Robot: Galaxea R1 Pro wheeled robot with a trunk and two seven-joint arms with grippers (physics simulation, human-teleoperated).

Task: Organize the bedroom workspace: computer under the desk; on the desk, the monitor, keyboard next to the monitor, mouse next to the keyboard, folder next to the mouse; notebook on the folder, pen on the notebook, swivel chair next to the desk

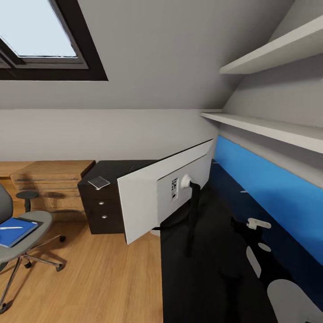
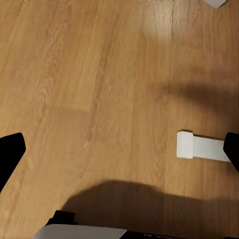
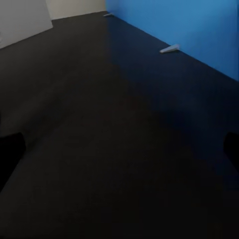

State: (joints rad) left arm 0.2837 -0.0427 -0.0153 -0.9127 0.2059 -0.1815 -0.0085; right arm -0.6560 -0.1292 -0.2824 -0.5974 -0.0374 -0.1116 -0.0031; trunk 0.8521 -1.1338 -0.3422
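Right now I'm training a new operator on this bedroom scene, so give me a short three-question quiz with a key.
1. True or false: the monitor stands on the desk with its pale back toward the head camera.
2. Which things lie on the swivel chair seat? A) a keyboard and a mouse B) the notebook with the pen on it C) a tower case
3. Fill in: the left wrist view looks down on a wooden ____.

Key: 1 true; 2 B; 3 floor.
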